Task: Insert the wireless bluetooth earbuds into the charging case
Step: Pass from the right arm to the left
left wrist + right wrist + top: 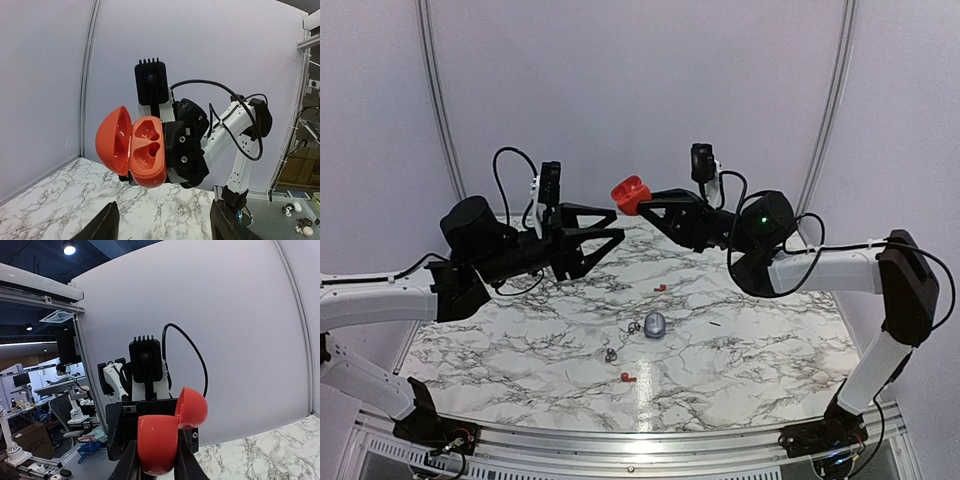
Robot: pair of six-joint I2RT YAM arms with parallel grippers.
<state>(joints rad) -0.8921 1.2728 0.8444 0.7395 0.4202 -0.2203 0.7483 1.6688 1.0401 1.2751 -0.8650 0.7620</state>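
My right tool (pixel 156 460) is clamped on the red glossy plastic charging case (pixel 157 440), with one finger pressed against each side of its lower half. It holds the case in the air, well above the white marble-patterned tabletop (pixel 750 350). The case is open. Its domed lid (pixel 114 142) is swung back on the hinge, and the two moulded wells (pixel 147 145) in the body face my left wrist camera.

My left tool (pixel 616 224) is spread wide, with nothing between its fingers (pixel 102 225). It is raised off the tabletop and points at the open case from the opposite side, near it but not touching.

The wireless earbuds all lie on the tabletop, well apart from the raised case. A small red earbud (pixel 660 288) sits toward the far middle, and a second red earbud (pixel 627 378) lies closer to my bases. A silvery-grey earbud (pixel 633 327) rests just beside the left of a silvery-grey pebble-shaped case (pixel 654 325). Another silvery-grey earbud (pixel 611 354) lies a little nearer to me and further left. From above I cannot tell whether that silvery case is open or shut; it is too small in view.
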